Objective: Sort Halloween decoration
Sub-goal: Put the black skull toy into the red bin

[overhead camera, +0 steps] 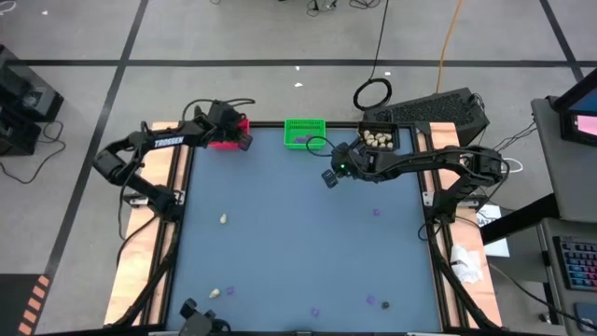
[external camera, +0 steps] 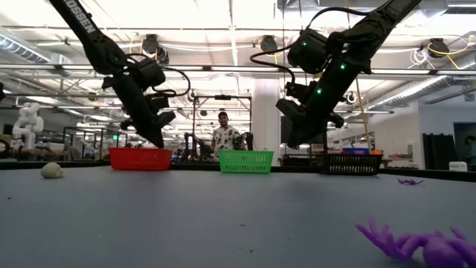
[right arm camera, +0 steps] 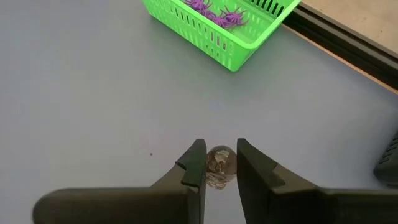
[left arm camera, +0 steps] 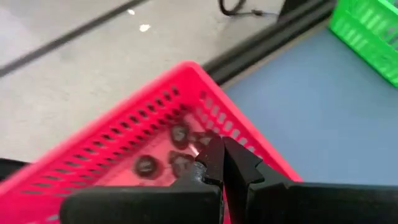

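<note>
We see purple bit (external camera: 416, 242) nearest low camera, flat, spiky legs. Cream lumps (overhead camera: 224, 218) scattered on table (overhead camera: 298, 243), more purple bits (overhead camera: 377, 212) right side. Right gripper (right arm camera: 216, 163) pinching rounded grey-brown lump (right arm camera: 219, 163) above table, near green bin (right arm camera: 217, 25) with a few purple bits. Left gripper (left arm camera: 217, 163) fingers closed, empty, over red bin (left arm camera: 124, 143) holding dark lumps (left arm camera: 146, 165). Black bin (overhead camera: 381, 138): cream lumps.

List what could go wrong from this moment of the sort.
1. The right gripper pinches a small rounded trinket only at the tips of its jaws, above bare table; it may slip out before reaching a bin.
2. The left gripper, jaws shut, hangs at the red bin wall; a low sideways move could nudge the bin and its dark lumps.
</note>
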`<state>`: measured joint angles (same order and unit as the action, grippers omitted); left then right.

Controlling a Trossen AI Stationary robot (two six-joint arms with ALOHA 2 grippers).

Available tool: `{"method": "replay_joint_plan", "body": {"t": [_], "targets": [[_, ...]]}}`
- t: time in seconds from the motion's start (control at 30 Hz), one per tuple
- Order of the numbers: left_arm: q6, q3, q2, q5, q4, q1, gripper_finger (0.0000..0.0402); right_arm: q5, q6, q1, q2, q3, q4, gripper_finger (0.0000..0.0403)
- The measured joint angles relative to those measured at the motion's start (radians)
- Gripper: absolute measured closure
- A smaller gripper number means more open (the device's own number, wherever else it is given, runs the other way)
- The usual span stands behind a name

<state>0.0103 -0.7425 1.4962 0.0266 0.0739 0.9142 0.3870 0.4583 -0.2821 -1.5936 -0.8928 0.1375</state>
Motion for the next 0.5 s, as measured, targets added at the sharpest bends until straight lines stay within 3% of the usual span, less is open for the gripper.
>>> {"method": "replay_joint_plan", "body": {"t": [0.23, 0.5], "targets": [[-0.042, 0.045, -0.142, 0.004, -0.026, -0.001, 0.0402, -0.008, -0.022, 0.000, 0.000, 0.000, -0.076, 0.0356], [0.030, 0.255, -0.405, -0.056, -0.216, -0.008, 0.0402, -0.185, -0.129, -0.037, -0.021, -0.018, -0.360, 0.0355]]}}
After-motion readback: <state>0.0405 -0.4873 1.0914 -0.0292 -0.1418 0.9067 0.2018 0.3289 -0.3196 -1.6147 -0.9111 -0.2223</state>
